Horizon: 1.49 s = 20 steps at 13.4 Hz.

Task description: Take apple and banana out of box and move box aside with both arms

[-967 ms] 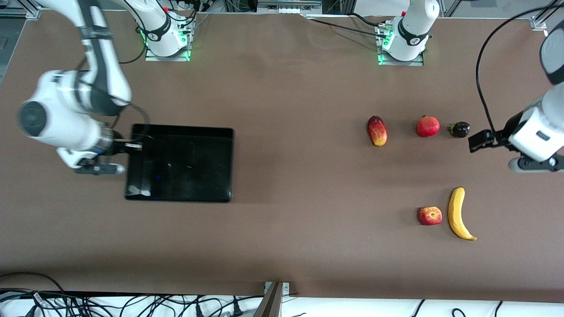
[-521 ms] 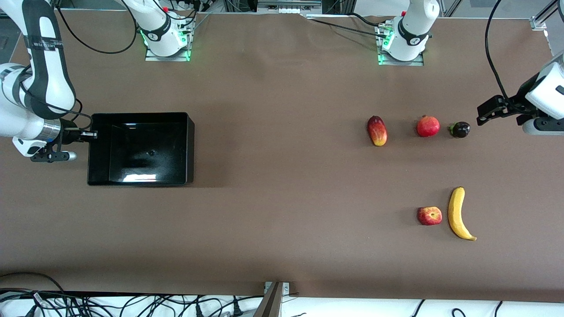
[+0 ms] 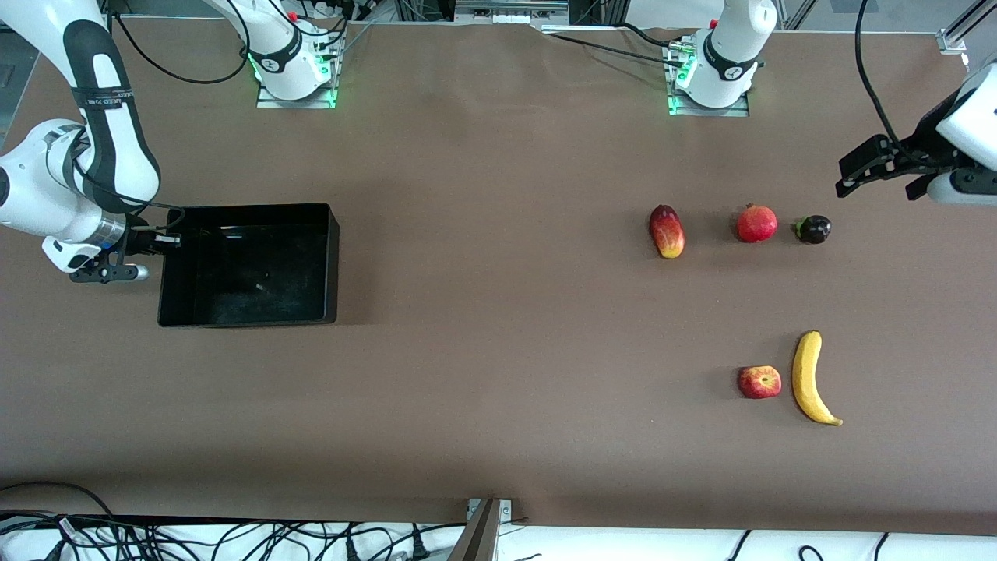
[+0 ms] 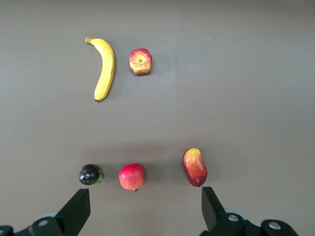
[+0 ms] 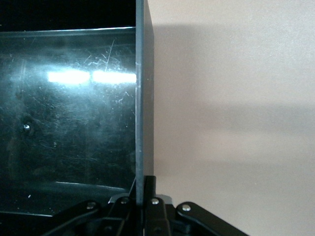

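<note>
The box [image 3: 249, 269], a glossy black bin, is at the right arm's end of the table. My right gripper [image 3: 165, 240] is shut on the thin wall [image 5: 140, 98] at that end, one finger on each side; the right gripper [image 5: 144, 186] pinches the rim. I cannot tell whether the box rests on the table. The apple [image 3: 759, 382] and the banana [image 3: 810, 378] lie side by side near the left arm's end. My left gripper [image 3: 863, 167] hangs open and empty above that end. The left wrist view shows the banana [image 4: 105, 69], the apple [image 4: 141, 61] and the left gripper [image 4: 143, 199].
A mango [image 3: 667, 231], a pomegranate [image 3: 757, 224] and a dark purple fruit [image 3: 812, 229] lie in a row, farther from the camera than the apple. Both arm bases stand along the table's back edge. Cables lie below the front edge.
The right gripper has carried the box toward the right arm's end of the table and levelled it. The left gripper has drawn back from the dark purple fruit toward the bases' side.
</note>
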Tool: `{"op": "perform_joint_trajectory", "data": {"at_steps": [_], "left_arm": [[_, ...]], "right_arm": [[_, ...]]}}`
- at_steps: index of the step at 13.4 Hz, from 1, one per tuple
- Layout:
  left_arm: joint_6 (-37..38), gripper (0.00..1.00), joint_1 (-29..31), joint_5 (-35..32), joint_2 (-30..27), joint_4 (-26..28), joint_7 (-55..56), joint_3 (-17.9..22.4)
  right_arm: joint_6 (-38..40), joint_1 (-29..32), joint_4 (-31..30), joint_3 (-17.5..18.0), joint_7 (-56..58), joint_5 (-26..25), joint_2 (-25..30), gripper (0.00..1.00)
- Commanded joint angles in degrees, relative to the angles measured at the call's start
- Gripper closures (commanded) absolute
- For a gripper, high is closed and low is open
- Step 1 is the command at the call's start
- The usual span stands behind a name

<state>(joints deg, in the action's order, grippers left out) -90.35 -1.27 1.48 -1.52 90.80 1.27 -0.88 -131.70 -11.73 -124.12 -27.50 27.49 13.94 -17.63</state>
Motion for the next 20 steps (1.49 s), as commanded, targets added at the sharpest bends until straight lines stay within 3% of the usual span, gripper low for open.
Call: {"op": "perform_joint_trajectory", "data": {"at_steps": [1,5,9,12,15,18,20], "left_arm": [[1.9,0.00,-2.6,1.3,-1.4,-0.4,0.7,1.9],[2.1,0.00,-2.8,1.3,-1.5,-0.4,1.3,2.6],[2.7,0.00,-2.8,1.3,-1.6,-0.4,2.8,2.6],[2.7,0.00,-2.8,1.2,-1.6,-0.4,2.1,2.6],[2.9,0.00,-2.8,1.0,-1.6,-0.4,1.9,2.6],[2.9,0.00,-2.9,0.5,-1.6,-0.6,2.0,2.6],[3.2,0.00,-2.9,0.5,-1.6,-1.0,2.0,2.6]], "right_arm": [[0.7,0.9,-0.8,0.5,0.6,1.4,1.5,0.01],[9.9,0.8,3.8,0.4,-3.0,0.8,2.8,0.00],[21.1,0.6,15.6,0.4,-3.0,-4.4,3.4,0.00],[32.9,-0.6,29.3,0.8,-3.0,-6.3,3.0,0.00],[36.9,-1.6,34.6,1.0,-2.9,-7.5,3.4,0.00],[46.6,-4.1,43.3,1.2,-2.3,-13.7,3.1,0.00],[48.6,-7.9,44.3,0.7,-4.8,-14.7,3.2,0.00]]}}
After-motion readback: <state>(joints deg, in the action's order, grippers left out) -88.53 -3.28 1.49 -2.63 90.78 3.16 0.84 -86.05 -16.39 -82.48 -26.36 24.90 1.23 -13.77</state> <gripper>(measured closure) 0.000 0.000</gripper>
